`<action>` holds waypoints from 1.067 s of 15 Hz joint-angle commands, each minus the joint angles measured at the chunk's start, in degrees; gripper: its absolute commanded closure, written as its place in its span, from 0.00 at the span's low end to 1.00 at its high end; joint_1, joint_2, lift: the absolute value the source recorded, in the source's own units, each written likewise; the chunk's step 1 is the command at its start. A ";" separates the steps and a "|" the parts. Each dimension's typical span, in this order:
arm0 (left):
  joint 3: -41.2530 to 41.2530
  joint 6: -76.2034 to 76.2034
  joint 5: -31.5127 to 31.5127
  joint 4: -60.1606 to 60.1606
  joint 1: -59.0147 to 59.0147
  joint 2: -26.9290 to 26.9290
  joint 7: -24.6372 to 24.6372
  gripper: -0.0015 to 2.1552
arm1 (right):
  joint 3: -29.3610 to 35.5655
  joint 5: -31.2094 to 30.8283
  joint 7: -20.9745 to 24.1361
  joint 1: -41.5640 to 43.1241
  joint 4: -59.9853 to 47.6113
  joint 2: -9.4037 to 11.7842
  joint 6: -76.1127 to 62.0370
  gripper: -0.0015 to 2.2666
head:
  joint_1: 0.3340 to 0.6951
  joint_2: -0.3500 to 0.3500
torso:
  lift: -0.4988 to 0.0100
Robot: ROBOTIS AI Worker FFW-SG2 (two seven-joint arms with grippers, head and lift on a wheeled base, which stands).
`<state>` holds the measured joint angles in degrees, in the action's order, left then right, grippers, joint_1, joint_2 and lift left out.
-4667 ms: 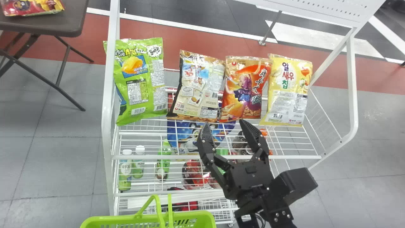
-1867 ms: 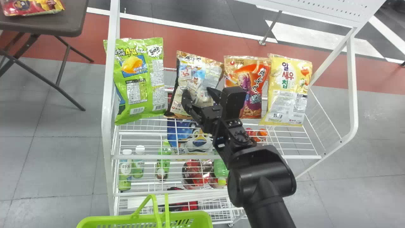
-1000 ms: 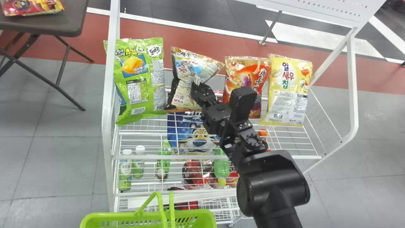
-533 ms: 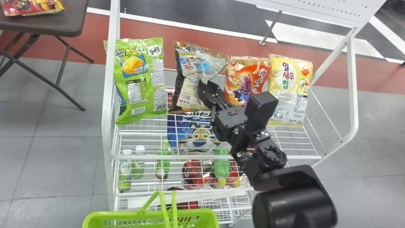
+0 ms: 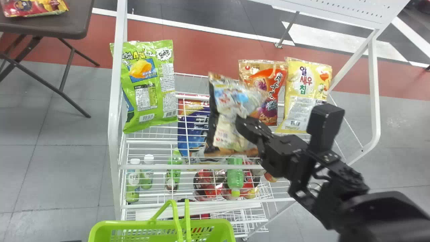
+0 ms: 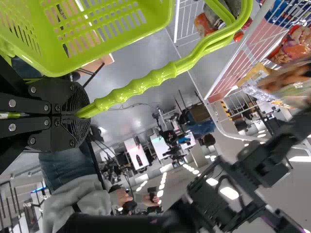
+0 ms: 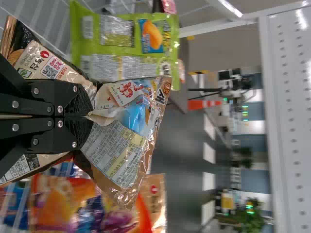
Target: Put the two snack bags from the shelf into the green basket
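Snack rack, right hand shut on a brown-and-beige bag

Far left: brown desk (image 5: 63, 25), one red-and-yellow packet (image 5: 37, 8) on top. Room: grey tiled floor (image 5: 60, 141), red band (image 5: 201, 48) crossing behind. Next: white wire rack (image 5: 116, 134). Upper shelf, left end: green snack bag (image 5: 146, 87), upright. Lower, white-capped bottles (image 5: 133, 179). Front, below: green basket (image 5: 117, 224); left hand (image 6: 80, 116) closed on its handle (image 6: 141, 87). Middle: blue bag (image 5: 191, 132), partly covered by the brown-and-beige snack bag (image 5: 226, 131), item of the task, held up at the rack, clear of the basket. Right hand (image 5: 239, 122): fingers pinched together on that bag's crumpled face. Behind the bag, partly hidden: orange snack bag (image 5: 275, 80). Beside it, yellow snack bag (image 5: 297, 107), lower corner near the right arm. Top right: perforated white panel (image 5: 339, 13).
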<state>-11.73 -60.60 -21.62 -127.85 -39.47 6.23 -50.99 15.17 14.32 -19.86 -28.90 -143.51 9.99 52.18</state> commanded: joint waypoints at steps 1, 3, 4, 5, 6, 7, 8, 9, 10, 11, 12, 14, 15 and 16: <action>-0.13 -0.01 0.00 -0.12 0.00 -0.07 0.28 0.98 | 5.04 3.69 -0.62 -2.03 -7.57 -0.85 16.51 0.99 | 1.00 0.00 | 0.97; -0.31 -0.19 0.35 -0.29 0.09 -0.07 0.45 0.98 | 7.24 4.22 -1.32 -2.65 -11.97 -1.29 30.57 0.99 | 1.00 0.00 | 0.97; -0.31 -0.19 0.44 -0.38 0.09 -0.07 0.54 0.98 | 8.03 4.48 -2.20 -2.65 -13.20 -1.91 36.20 0.99 | 1.00 0.00 | 0.97; -0.31 -0.19 0.44 -0.47 0.09 -0.07 0.63 0.98 | 8.56 4.57 -2.55 -2.91 -14.43 -2.17 37.90 0.99 | 1.00 0.00 | 0.97; -0.31 -0.36 0.44 -0.82 0.00 -0.07 0.63 0.98 | 9.00 5.36 -2.64 -3.09 -15.40 -2.17 37.90 0.99 | 1.00 0.00 | 0.97; -0.22 -0.36 0.35 -1.00 0.09 -0.07 0.63 0.98 | 9.70 7.21 -3.08 -3.53 -15.57 -2.17 37.90 0.99 | 1.00 0.00 | 0.97; -0.13 -1.07 0.35 -1.26 0.09 -0.07 0.63 0.98 | 10.58 9.58 -3.08 -4.06 -15.66 -2.17 37.90 0.99 | 1.00 0.00 | 0.97; -0.13 -1.07 0.44 -1.44 0.09 -0.07 0.63 0.98 | 10.32 10.37 -3.26 -4.85 -15.66 -2.08 37.90 0.99 | 1.00 0.00 | 0.97; -0.22 -1.07 0.44 -1.52 0.09 -0.16 0.72 0.98 | 9.35 10.20 -3.17 -5.29 -15.66 -2.08 37.90 0.99 | 1.00 0.00 | 0.97; -0.22 -1.07 0.44 -1.79 0.09 -0.16 0.81 0.98 | 7.86 9.76 -3.17 -6.43 -15.48 -2.08 37.90 0.99 | 1.00 0.00 | 0.97; -0.22 -1.24 0.44 -1.96 0.00 -0.16 0.81 0.98 | 6.98 9.49 -3.17 -7.48 -15.48 -1.82 37.90 0.99 | 1.00 0.00 | 0.97; -0.22 -1.24 0.35 -2.14 0.00 -0.16 0.81 0.98 | 4.43 7.82 -3.08 -8.71 -14.96 -1.21 37.90 0.99 | 1.00 0.00 | 0.97; -0.31 -1.24 0.35 -2.23 0.00 -0.16 0.72 0.98 | 2.06 5.36 -2.99 -8.98 -14.43 -0.85 37.90 0.99 | 1.00 0.00 | 0.97; -0.48 -1.24 0.35 -2.67 0.00 -0.25 0.72 0.98 | -0.58 3.25 -2.99 -9.15 -13.29 -0.41 37.90 0.99 | 1.00 0.00 | 0.97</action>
<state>-12.05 -61.83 -21.22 -130.14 -39.45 6.03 -50.26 17.80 20.38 -22.85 -37.71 -157.91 9.06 89.26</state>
